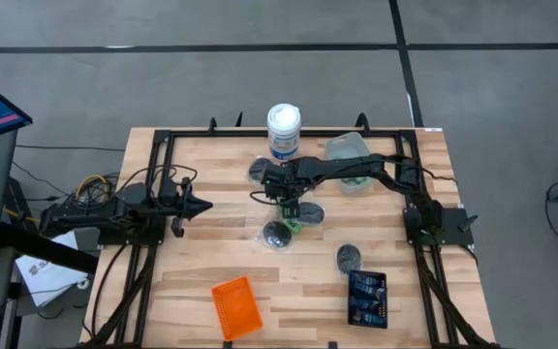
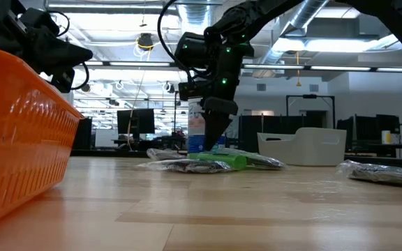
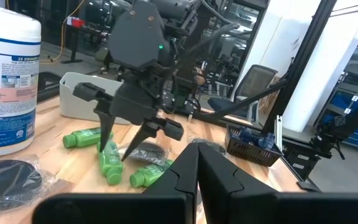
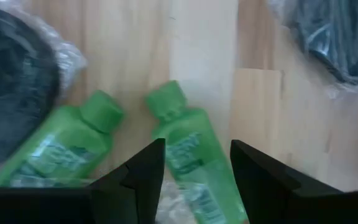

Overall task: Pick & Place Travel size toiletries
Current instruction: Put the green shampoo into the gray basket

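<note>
My right gripper is open and points down over a small heap of bright green bottles near the table's middle. Its fingers stand on either side of one lying bottle, whose cap points away from them; I cannot tell whether they touch it. A second bottle lies beside it, and a third shows in the left wrist view. Wrapped dark pucks lie around them. My left gripper waits shut at the table's left.
A tall white canister and a clear tray stand behind the heap. Another puck lies toward the near right, beside a black tray holding blue tubes. An orange tray sits at the near edge.
</note>
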